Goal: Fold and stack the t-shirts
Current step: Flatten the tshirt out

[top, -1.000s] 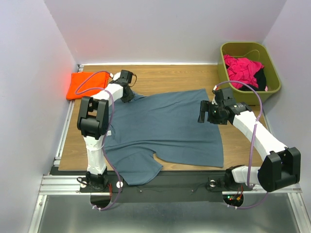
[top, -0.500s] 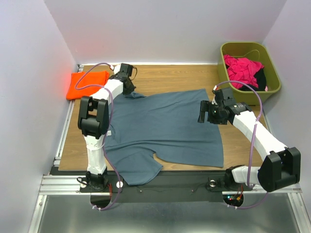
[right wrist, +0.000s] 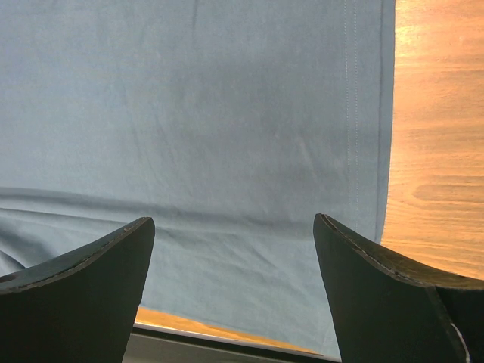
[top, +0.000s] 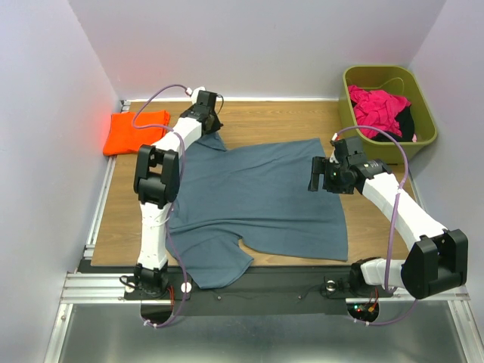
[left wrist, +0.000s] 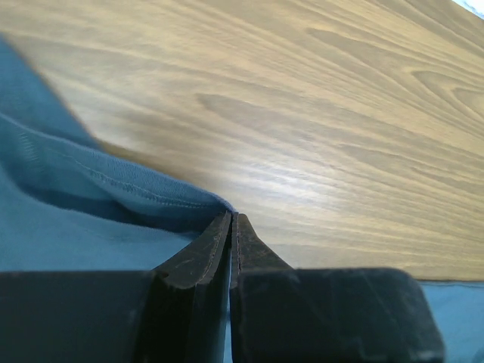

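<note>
Far left, the orange shirt (top: pixel 136 130) lies in a compact folded bundle at the back corner of the table (top: pixel 265 121). I judge that one done; it marks where the stack goes.

Next over, my left gripper (left wrist: pixel 231 219) is pinched nearly closed on a stitched edge of the blue shirt (top: pixel 257 197). From above, this looks like the far sleeve. The wrist view shows the cloth caught right at the tips, with bare wood beyond.

The blue shirt itself is spread flat across the middle of the table. Its near sleeve droops over the front edge and its hem lies toward the right. I read the step as the first fold of this shirt, starting with the far sleeve.

My right gripper (right wrist: pixel 234 223) hangs above the hem side with its jaws wide apart and nothing in them.

At far right, the bin (top: pixel 423 136) holds pink clothes (top: pixel 374 110), well apart from the work.

Next, I think I should carry the pinched sleeve in over the body and lay it flat. The grip is shallow, so a quick pull could slip it. The right gripper could come down and pin the hem.
</note>
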### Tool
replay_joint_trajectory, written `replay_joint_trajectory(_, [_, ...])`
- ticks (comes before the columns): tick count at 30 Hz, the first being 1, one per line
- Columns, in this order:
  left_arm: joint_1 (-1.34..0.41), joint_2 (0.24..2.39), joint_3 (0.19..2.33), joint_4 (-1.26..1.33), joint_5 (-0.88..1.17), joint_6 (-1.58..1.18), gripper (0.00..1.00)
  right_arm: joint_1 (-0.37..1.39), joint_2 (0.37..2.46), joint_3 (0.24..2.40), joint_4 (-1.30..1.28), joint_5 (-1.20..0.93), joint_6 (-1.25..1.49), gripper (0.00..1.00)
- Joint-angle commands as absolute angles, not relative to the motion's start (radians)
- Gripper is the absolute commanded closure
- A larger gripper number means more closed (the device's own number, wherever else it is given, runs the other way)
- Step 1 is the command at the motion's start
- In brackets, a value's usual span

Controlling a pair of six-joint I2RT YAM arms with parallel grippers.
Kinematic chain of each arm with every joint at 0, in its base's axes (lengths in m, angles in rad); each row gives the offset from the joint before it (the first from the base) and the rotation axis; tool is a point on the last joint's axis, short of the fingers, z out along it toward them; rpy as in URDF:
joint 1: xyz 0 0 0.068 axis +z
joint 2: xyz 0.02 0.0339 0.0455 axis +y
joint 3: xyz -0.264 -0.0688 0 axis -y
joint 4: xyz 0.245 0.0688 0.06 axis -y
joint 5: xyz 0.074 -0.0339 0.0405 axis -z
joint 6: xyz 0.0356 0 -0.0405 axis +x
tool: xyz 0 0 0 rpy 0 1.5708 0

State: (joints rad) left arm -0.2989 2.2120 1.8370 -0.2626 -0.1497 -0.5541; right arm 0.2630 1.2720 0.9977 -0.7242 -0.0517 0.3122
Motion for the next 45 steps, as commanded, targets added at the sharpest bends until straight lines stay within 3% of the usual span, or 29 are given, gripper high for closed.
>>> replay_joint_trajectory(1, [-0.316,2.229,1.908,-0.169,-0.101,-0.483,0.86,0.267,1.258,0.982,-0.689,-0.032,0.302,0.08])
replay_joint_trajectory(13, [-0.344,2.296,1.96,-0.035,-0.034,-0.399,0.86,0.265,1.255,0.982,-0.69,-0.026,0.308,0.08])
replay_joint_trajectory(16, [-0.345,2.31,1.977,-0.025,-0.006,-0.394,0.69,0.267,1.262,0.989,-0.69,-0.032,0.311,0.08])
replay_joint_trajectory(17, [-0.345,2.31,1.979,-0.023,-0.005,-0.394,0.46,0.267,1.267,0.992,-0.689,-0.034,0.313,0.08])
replay_joint_trajectory(20, [-0.344,2.277,1.97,-0.018,-0.008,-0.384,0.18,0.265,1.298,1.022,-0.686,-0.043,0.313,0.09])
replay_joint_trajectory(22, [-0.342,2.22,1.947,-0.02,-0.026,-0.376,0.13,0.265,1.325,1.042,-0.681,-0.046,0.314,0.09])
replay_joint_trajectory(28, [-0.337,1.993,1.812,-0.113,-0.208,-0.388,0.12,0.265,1.456,1.143,-0.632,-0.057,0.327,0.11])
replay_joint_trajectory(31, [-0.339,1.904,1.717,-0.283,-0.27,-0.391,0.13,0.267,1.544,1.186,-0.608,-0.061,0.334,0.14])
replay_joint_trajectory(38, [-0.341,1.735,1.367,-0.382,-0.271,-0.425,0.22,0.267,1.692,1.241,-0.566,-0.071,0.342,0.32])
replay_joint_trajectory(45, [-0.339,1.742,1.221,-0.359,-0.226,-0.443,0.23,0.267,1.808,1.246,-0.548,-0.06,0.339,0.37])
